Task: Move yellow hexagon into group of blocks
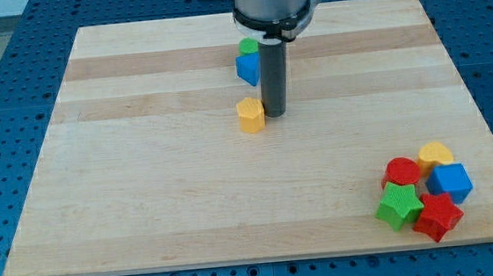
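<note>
The yellow hexagon (pixel 250 116) sits on the wooden board a little above its middle. My tip (pixel 274 113) stands just to the hexagon's right, almost touching it. The group of blocks lies at the view's bottom right: a red round block (pixel 402 172), a yellow heart-like block (pixel 435 154), a blue block (pixel 450 183), a green star (pixel 399 205) and a red star (pixel 438 216).
A blue block (pixel 247 68) with a green block (pixel 248 46) just above it stand near the view's top, left of the rod and above the hexagon. The board (pixel 143 164) lies on a blue perforated table.
</note>
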`<state>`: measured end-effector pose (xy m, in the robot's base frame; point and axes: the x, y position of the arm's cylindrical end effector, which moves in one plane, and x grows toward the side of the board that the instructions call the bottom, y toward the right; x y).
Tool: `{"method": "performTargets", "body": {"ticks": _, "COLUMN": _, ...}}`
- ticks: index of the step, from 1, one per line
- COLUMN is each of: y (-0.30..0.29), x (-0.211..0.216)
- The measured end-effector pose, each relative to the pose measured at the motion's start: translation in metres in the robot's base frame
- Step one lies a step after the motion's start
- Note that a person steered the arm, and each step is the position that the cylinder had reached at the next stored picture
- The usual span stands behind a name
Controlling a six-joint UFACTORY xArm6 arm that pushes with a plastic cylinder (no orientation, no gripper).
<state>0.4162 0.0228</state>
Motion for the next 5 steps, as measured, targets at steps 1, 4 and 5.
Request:
{"method": "performTargets", "body": {"ticks": 1, "y": -0.021, "x": -0.022}}
{"method": "performTargets", "body": {"ticks": 4, "y": -0.057, "x": 0.01}}
{"method": "performTargets", "body": {"ticks": 5, "y": -0.018, "x": 0.05}}
